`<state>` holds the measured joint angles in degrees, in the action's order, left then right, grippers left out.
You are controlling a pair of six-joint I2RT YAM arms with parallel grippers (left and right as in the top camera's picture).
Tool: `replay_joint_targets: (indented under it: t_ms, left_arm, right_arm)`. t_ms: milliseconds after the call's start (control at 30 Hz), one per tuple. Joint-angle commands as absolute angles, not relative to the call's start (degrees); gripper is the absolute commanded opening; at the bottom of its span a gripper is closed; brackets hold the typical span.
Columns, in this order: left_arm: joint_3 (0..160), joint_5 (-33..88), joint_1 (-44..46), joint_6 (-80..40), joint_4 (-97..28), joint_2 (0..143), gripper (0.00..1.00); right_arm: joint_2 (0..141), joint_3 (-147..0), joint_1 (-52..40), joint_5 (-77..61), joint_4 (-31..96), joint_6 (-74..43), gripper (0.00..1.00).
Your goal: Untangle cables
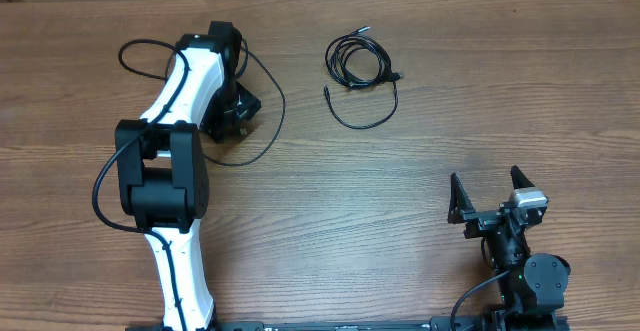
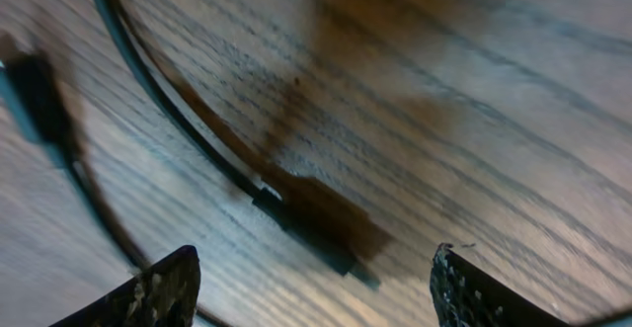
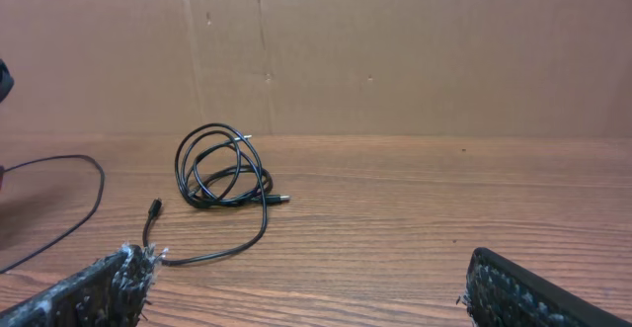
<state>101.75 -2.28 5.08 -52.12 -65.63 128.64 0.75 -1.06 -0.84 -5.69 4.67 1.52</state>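
Left gripper (image 2: 311,289) spread wide over cable plug (image 2: 296,218), open wood (image 2: 474,100) beside it.

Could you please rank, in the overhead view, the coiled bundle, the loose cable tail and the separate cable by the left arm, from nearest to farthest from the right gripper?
Measured from the right gripper:
1. loose cable tail, up and to the left, just in front of the coil.
2. coiled bundle, farther back, top centre.
3. separate cable, far left, beside the left arm.

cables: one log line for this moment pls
left gripper open over loose cable | right gripper open, clear of cables | coil untouched
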Motion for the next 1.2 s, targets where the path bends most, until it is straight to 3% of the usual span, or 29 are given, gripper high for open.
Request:
replay_joint_targets:
  t_ms: [0, 233, 433, 533, 700, 1167]
  left_arm:
    - [99.79, -1.72, 3.31, -55.53, -64.4, 128.16, 0.74]
    - [98.19, -0.47, 0.62, -55.29, -64.4, 128.16, 0.68]
    - [96.53, -0.38, 0.34, -55.27, -63.46, 128.16, 0.34]
    - [95.81, -0.08, 0.45, -55.24, -63.16, 128.16, 0.29]
    - [95.61, 3.05, 0.47, -51.86, -63.35, 128.16, 0.06]
    - [97.78, 3.84, 2.9, -49.87, -73.43, 118.45, 0.04]
  right_arm:
    - [0.6, -0.49, -0.73, -5.39, 4.4, 1.8, 1.0]
    - [0.62, -0.49, -0.73, -5.39, 4.4, 1.8, 1.0]
    - [0.62, -0.49, -0.73, -5.39, 4.4, 1.8, 1.0]
    - [0.62, -0.49, -0.73, -5.39, 4.4, 1.8, 1.0]
    - [0.62, -0.49, -0.73, -5.39, 4.4, 1.8, 1.0]
    - [0.62, -0.49, -0.73, -5.39, 4.4, 1.8, 1.0]
